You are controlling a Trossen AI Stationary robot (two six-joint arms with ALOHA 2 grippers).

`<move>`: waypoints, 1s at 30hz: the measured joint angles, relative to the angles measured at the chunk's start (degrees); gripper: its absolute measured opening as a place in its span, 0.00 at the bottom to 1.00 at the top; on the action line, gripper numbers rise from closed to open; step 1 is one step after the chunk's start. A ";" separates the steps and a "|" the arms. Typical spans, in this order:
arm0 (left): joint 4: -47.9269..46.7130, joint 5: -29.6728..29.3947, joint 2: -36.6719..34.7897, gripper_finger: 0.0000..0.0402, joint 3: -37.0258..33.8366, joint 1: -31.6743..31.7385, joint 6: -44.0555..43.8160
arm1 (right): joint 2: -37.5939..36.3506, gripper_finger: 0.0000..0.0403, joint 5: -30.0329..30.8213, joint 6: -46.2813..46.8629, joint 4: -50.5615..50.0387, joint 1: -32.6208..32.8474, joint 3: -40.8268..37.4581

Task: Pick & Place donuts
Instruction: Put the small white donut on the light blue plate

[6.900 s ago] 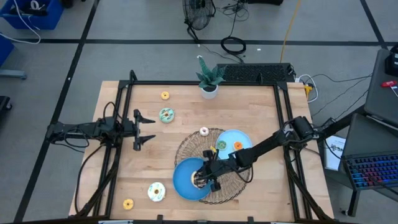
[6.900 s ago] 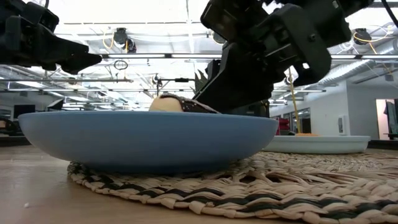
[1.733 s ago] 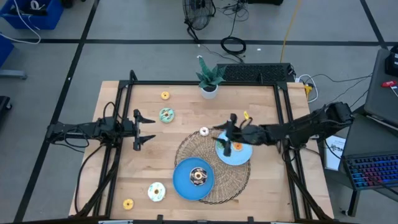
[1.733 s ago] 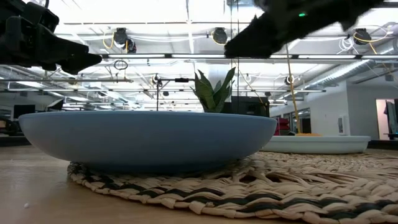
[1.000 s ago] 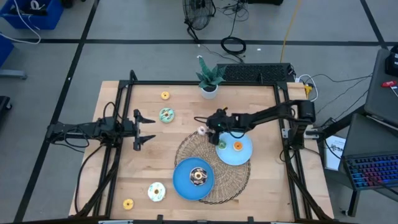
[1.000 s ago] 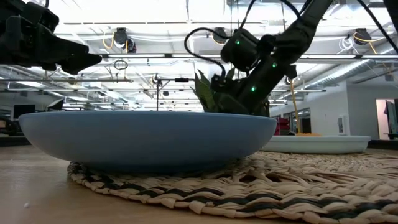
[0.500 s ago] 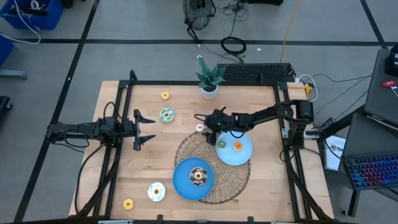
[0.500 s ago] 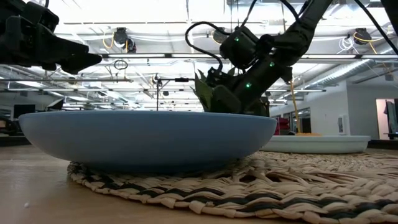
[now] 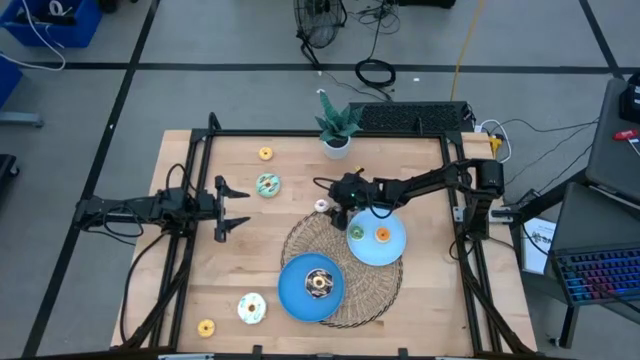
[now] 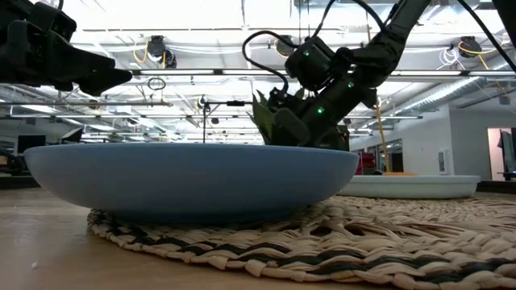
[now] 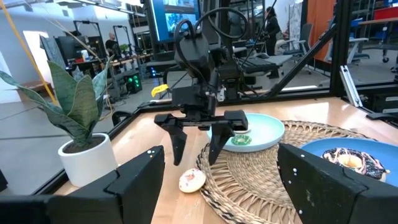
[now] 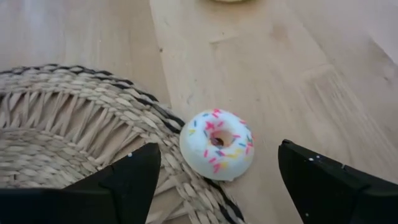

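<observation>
Just above centre in the high view, the right gripper [image 9: 327, 207] was poised, jaws apart, over the cream donut [image 9: 321, 206] beside the woven mat [image 9: 300, 240], apparently awaiting descent and closure; left gripper [image 9: 232, 207] idled open.

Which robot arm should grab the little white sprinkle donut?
The right. Its end effector hangs open right over the white sprinkle donut at the woven mat's edge, while the left end effector waits far off at the table's left side.
</observation>
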 joint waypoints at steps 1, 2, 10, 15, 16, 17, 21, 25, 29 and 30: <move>-0.01 0.00 0.00 0.76 0.00 -0.01 0.00 | 0.00 0.76 -0.02 -0.01 0.35 0.00 0.00; 0.02 0.00 0.00 0.76 -0.01 -0.02 0.01 | 0.00 0.77 -0.02 0.01 0.69 0.00 0.00; 0.02 0.00 0.00 0.76 -0.02 0.01 0.00 | 0.08 0.77 -0.12 0.02 2.10 0.00 -0.02; 0.02 0.00 0.00 0.76 -0.01 -0.01 0.02 | 2.14 0.77 -0.13 0.03 3.95 -0.21 -0.07; 0.02 0.00 0.00 0.76 -0.02 0.00 0.01 | 3.10 0.77 -0.13 0.03 4.44 -0.24 0.23; 0.02 0.00 0.00 0.76 -0.01 0.01 0.00 | 3.80 0.77 -0.10 0.02 4.62 -0.25 0.34; 0.02 0.00 0.02 0.76 -0.01 -0.01 0.00 | 5.16 0.77 -0.02 -0.04 6.79 -0.39 0.33; 0.05 0.00 0.02 0.76 -0.02 0.01 0.00 | 5.16 0.77 -0.02 0.01 7.15 -0.75 0.33; 0.04 0.01 0.02 0.76 -0.01 -0.02 0.01 | 5.16 0.77 -0.25 1.12 7.23 -1.63 0.33; 0.03 0.00 0.01 0.76 -0.02 -0.01 0.01 | 5.16 0.77 -0.63 1.45 7.22 -1.86 0.33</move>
